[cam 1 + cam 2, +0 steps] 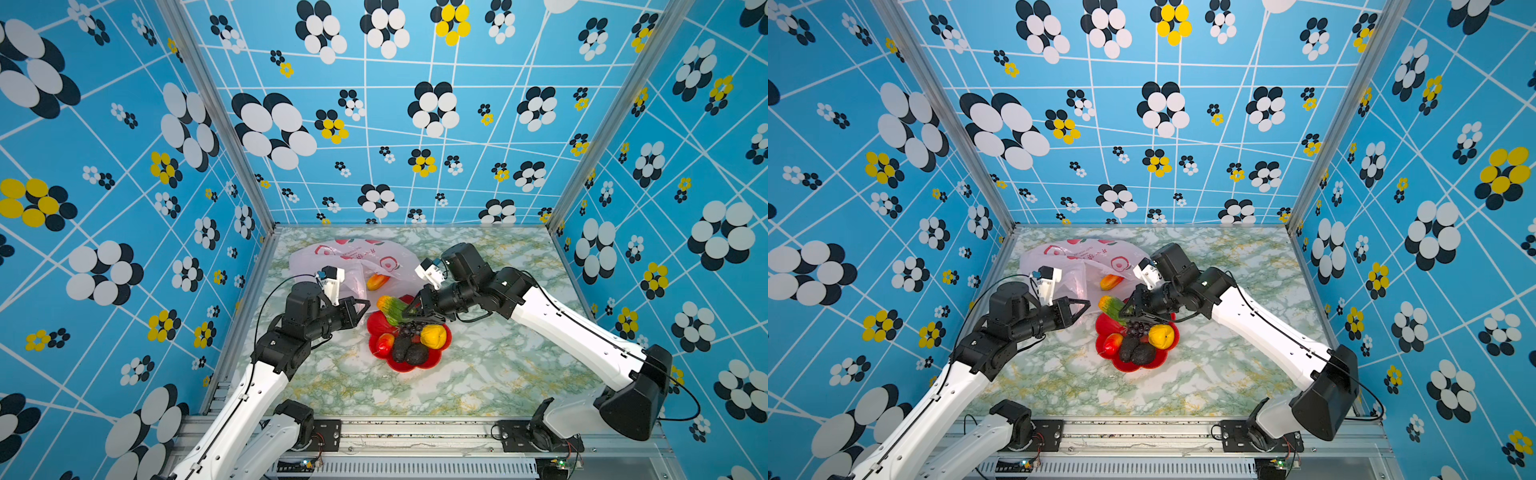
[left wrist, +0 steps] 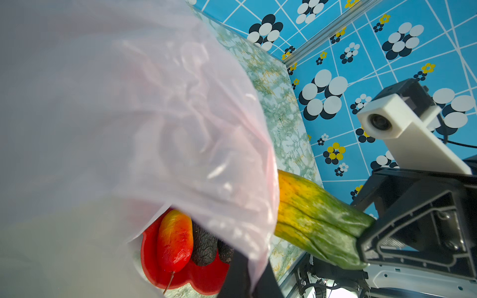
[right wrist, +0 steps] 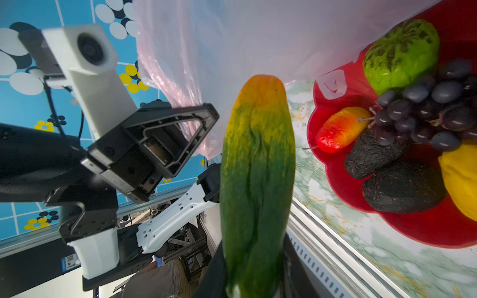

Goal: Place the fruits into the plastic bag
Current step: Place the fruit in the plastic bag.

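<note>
The pale-pink plastic bag lies at the back left of the table, and my left gripper is shut on its edge, holding the film up. My right gripper is shut on a long green-and-yellow fruit, held in the air beside the bag's mouth. An orange-red fruit shows through the bag. On the red plate lie a red-orange mango, two dark avocados, purple grapes, a striped green fruit and a yellow fruit.
The marble-patterned table is enclosed by blue flowered walls on three sides. A metal rail runs along its front edge. The plate sits just right of my left arm and under my right gripper.
</note>
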Available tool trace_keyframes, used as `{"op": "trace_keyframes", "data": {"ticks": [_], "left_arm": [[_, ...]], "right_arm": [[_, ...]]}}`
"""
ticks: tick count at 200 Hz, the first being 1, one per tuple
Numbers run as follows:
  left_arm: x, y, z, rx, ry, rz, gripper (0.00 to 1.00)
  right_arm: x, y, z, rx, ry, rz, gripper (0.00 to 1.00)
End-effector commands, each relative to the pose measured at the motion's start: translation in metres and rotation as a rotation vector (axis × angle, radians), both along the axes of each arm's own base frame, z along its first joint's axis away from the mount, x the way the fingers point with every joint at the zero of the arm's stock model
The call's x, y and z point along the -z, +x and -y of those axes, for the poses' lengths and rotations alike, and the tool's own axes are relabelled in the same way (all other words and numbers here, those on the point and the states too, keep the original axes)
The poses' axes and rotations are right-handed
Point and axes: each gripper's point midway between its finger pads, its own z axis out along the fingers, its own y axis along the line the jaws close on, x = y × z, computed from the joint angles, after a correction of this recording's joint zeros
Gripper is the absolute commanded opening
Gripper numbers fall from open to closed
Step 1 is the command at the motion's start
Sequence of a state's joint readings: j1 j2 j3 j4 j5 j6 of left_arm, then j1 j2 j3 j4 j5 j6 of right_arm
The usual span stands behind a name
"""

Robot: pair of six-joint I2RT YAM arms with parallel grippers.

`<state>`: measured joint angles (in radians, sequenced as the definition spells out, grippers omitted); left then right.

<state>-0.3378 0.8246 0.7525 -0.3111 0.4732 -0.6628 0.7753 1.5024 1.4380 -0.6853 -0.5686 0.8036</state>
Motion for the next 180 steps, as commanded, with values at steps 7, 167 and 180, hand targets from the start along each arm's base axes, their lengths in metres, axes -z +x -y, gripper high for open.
{"op": "trace_keyframes", "data": {"ticks": [7, 167, 180], "left_arm": [[-0.006, -0.001, 0.001, 0.016, -0.008, 0.017, 0.00], [0.012, 0.013, 0.006, 0.002, -0.031, -0.022, 0.00], [0.014, 0.013, 0.006, 0.002, -0.024, -0.024, 0.00]], "right_arm": [[0.017, 0.028, -0.017, 0.048, -0.026, -0.006, 0.18], [0.115, 0.175, -0.130, 0.338, 0.078, -0.084, 0.18], [0.117, 0.183, -0.133, 0.357, 0.092, -0.073, 0.24]]}}
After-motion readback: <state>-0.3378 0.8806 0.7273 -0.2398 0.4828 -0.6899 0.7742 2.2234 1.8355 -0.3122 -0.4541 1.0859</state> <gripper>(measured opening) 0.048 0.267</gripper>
